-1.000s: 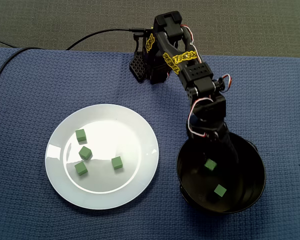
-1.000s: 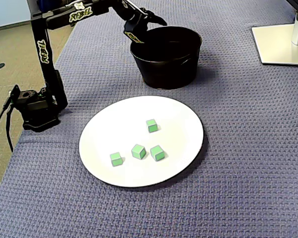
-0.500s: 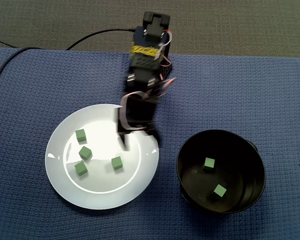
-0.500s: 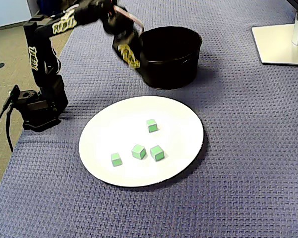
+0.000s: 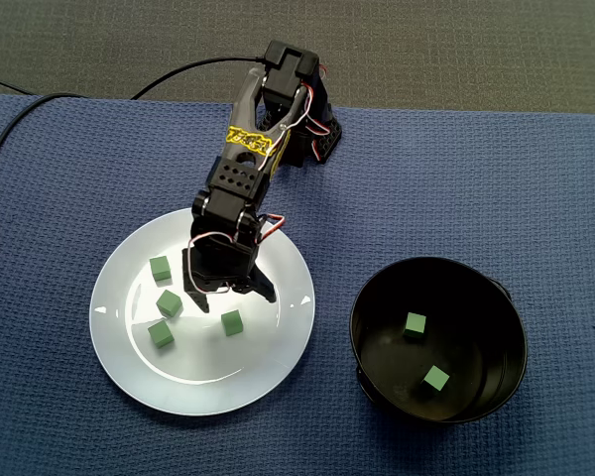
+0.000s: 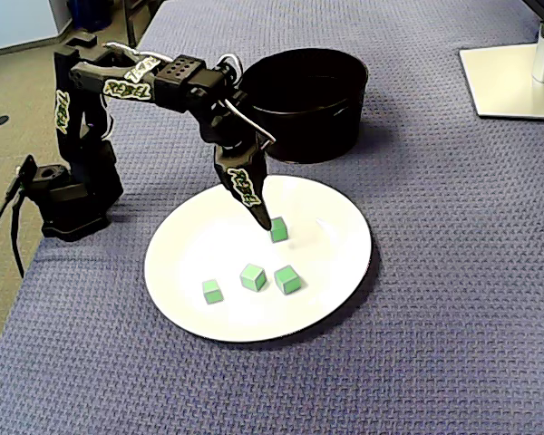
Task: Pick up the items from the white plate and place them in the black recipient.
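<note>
Fixed view: plate [image 5: 208, 389] holds four cubes [image 5: 232, 322], black bowl [image 5: 478, 319] two.

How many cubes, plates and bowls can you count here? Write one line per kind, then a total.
White plate: 1
Black bowl: 1
Green cubes: 6 (4 on the plate, 2 in the bowl)
Total: 8
</note>
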Controlling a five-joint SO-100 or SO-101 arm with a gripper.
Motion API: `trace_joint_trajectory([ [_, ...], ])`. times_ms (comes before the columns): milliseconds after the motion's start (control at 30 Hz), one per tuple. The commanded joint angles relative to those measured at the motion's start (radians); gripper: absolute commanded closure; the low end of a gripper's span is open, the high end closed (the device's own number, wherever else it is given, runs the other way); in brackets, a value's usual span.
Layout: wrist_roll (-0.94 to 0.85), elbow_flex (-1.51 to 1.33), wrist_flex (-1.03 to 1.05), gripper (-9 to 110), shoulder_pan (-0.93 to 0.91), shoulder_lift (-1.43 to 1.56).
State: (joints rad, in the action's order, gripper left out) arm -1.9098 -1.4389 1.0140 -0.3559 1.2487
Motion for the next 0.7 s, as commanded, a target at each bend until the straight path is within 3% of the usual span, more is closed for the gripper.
trace_joint_trajectory([
  [0,0.014,0.005,-0.046,62,0.000,-0.012],
  [367,0.020,-0.071,-0.201,64,0.015,-0.081],
  [667,0.057,-0.095,-0.230,75,0.021,-0.097],
])
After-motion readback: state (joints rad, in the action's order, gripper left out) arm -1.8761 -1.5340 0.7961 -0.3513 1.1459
